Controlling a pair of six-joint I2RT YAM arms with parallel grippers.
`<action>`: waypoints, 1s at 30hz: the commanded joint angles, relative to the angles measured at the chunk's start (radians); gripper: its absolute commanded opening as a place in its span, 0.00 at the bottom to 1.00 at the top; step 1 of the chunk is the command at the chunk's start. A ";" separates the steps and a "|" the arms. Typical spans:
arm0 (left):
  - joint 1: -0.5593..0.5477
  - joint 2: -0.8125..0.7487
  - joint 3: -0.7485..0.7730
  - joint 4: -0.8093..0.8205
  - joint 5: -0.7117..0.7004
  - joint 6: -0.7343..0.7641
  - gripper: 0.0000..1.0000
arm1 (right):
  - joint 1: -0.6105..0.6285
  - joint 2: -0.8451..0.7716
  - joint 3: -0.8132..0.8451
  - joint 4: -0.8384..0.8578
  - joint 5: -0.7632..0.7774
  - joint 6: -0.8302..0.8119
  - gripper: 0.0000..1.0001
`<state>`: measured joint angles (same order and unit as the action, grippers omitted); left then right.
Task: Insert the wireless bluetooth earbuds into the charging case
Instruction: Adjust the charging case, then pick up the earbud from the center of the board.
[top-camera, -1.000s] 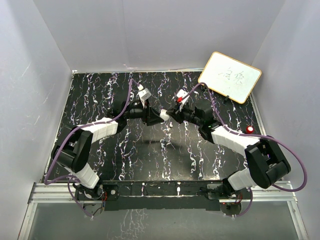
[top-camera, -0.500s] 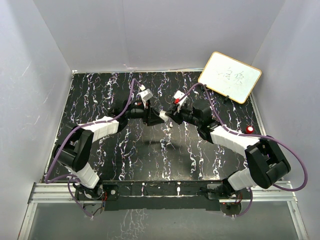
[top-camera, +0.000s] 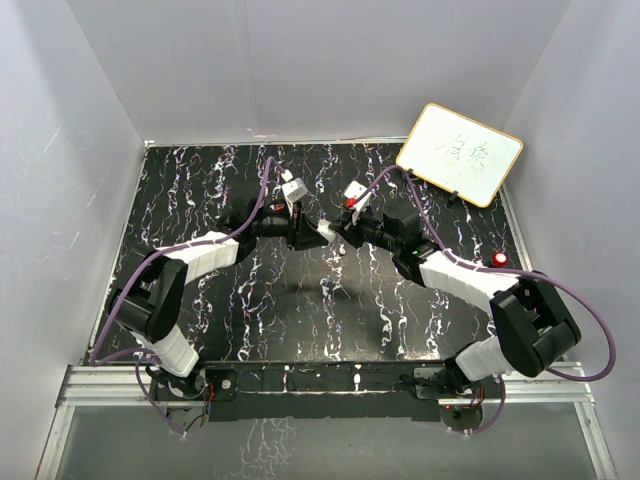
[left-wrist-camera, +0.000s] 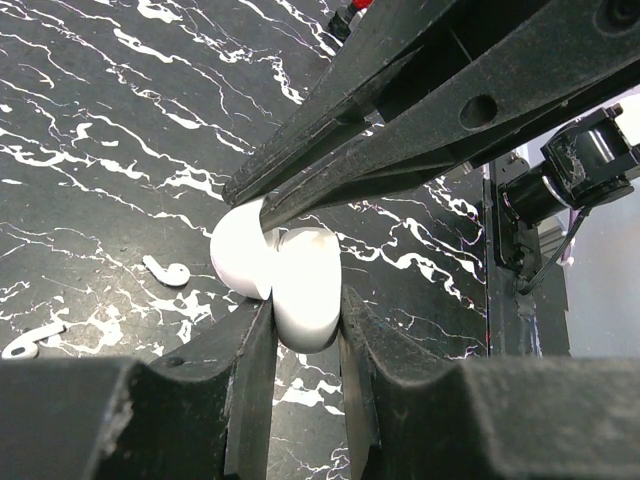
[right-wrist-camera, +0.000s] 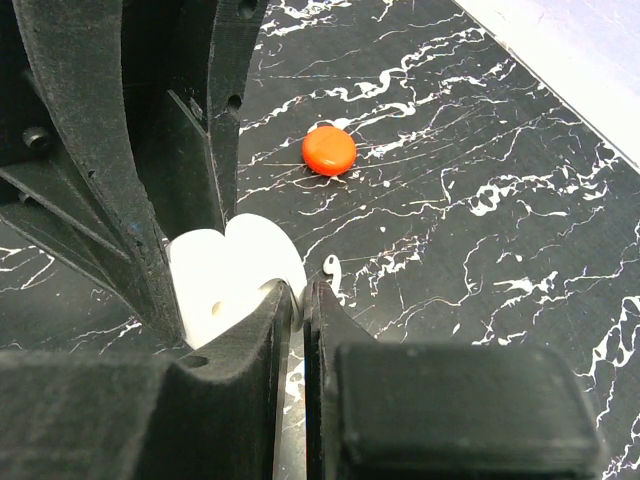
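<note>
The charging case (top-camera: 325, 231) is white and held above the table between both arms, its lid swung open. My left gripper (left-wrist-camera: 303, 315) is shut on the case body (left-wrist-camera: 305, 285). My right gripper (right-wrist-camera: 300, 290) is shut on the thin edge of the lid (right-wrist-camera: 255, 250); its fingers (left-wrist-camera: 400, 130) reach in from the upper right of the left wrist view. The earbuds I see are small and white, not red. One (left-wrist-camera: 166, 271) lies on the table below the case, another (left-wrist-camera: 20, 345) further left. One earbud (right-wrist-camera: 331, 270) shows in the right wrist view.
An orange-red round puck (right-wrist-camera: 329, 150) lies on the black marbled table beyond the case. A framed whiteboard (top-camera: 460, 153) leans at the back right corner. White walls enclose the table on three sides.
Both grippers, with the case between them, have shifted slightly to the left. The left gripper has closed on the case; the right grip is unchanged.
</note>
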<state>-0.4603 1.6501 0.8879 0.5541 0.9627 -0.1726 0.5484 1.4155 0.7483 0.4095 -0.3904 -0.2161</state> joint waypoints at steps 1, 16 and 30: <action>-0.005 0.008 0.042 -0.009 0.036 0.014 0.11 | 0.005 0.006 0.051 0.021 0.009 -0.017 0.01; -0.005 -0.010 -0.194 0.498 -0.037 -0.006 0.00 | -0.029 -0.057 0.013 0.115 0.160 0.128 0.56; -0.005 0.198 -0.340 1.212 -0.071 -0.149 0.00 | -0.045 -0.159 0.022 0.042 0.402 0.372 0.61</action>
<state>-0.4606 1.8210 0.5598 1.4593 0.8879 -0.2913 0.5034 1.2644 0.7254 0.4549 -0.1173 0.0555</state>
